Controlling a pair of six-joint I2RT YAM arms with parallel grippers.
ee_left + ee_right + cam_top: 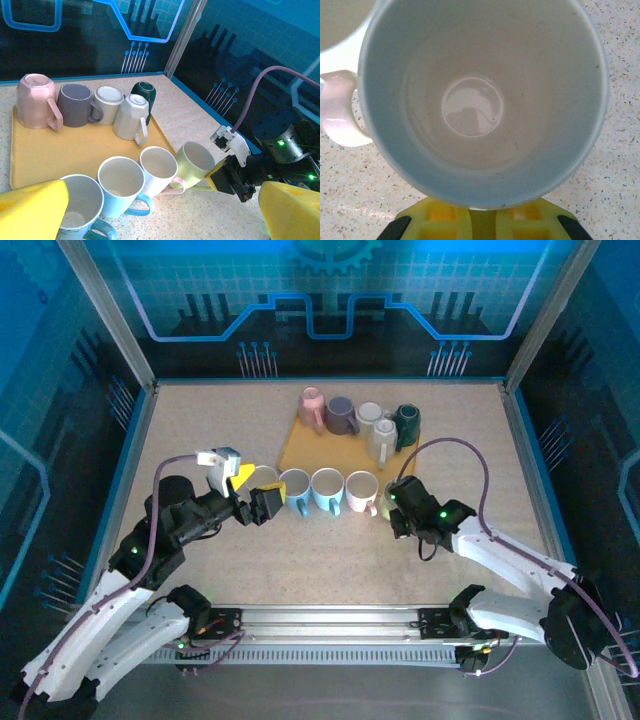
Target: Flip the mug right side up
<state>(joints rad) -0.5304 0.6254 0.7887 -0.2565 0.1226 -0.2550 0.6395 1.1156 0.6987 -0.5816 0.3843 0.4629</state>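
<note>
Held the pale green mug (pixel 480 100) by its handle in the clenched right claw (pixel 482 214), mug upright on the table (pixel 620 50) directly ahead of that claw, left claw (pixel 255 490) released, spread wide, hovered just short of the row of upright mugs (pixel 120 180), tray (pixel 30 150) beyond.

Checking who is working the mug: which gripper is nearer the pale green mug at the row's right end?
Right. The right gripper is shut on the pale green mug by its handle. The left gripper hangs open at the opposite end of the row.
</note>
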